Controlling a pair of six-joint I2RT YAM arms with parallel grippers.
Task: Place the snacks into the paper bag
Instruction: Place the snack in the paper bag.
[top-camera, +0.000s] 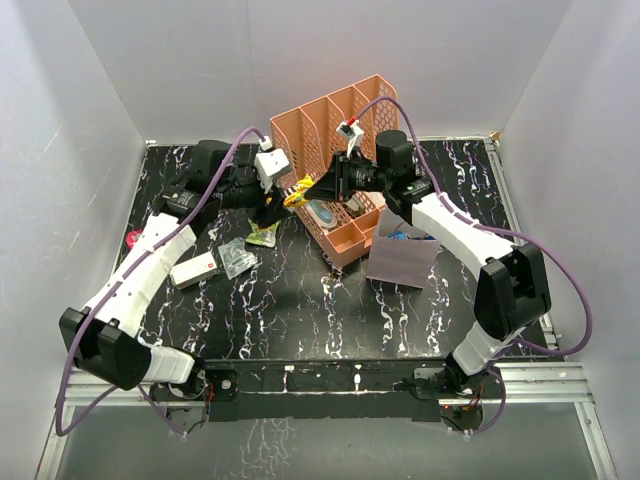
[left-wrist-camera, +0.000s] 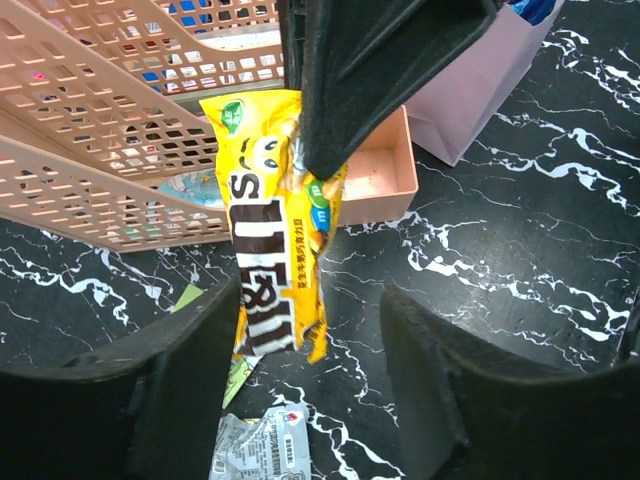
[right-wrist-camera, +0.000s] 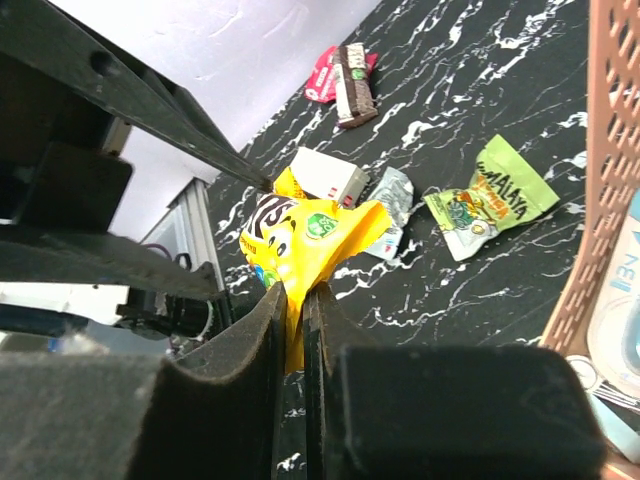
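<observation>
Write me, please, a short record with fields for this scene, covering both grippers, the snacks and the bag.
right gripper: shut on the yellow packet, which hangs from its top edge
left gripper: open, fingers flanking the packet's lower end
paper bag: right of the organiser, something blue at its mouth
snacks on the table: green packet, silver packet, red wrapper

My black right gripper (right-wrist-camera: 296, 310) pinches a yellow packet (right-wrist-camera: 305, 235) with brown-and-white lettering. Ahead of it: green packet (right-wrist-camera: 490, 205), black table (right-wrist-camera: 470, 90) with white veining. To its right: peach mesh organiser (right-wrist-camera: 610, 150).
</observation>
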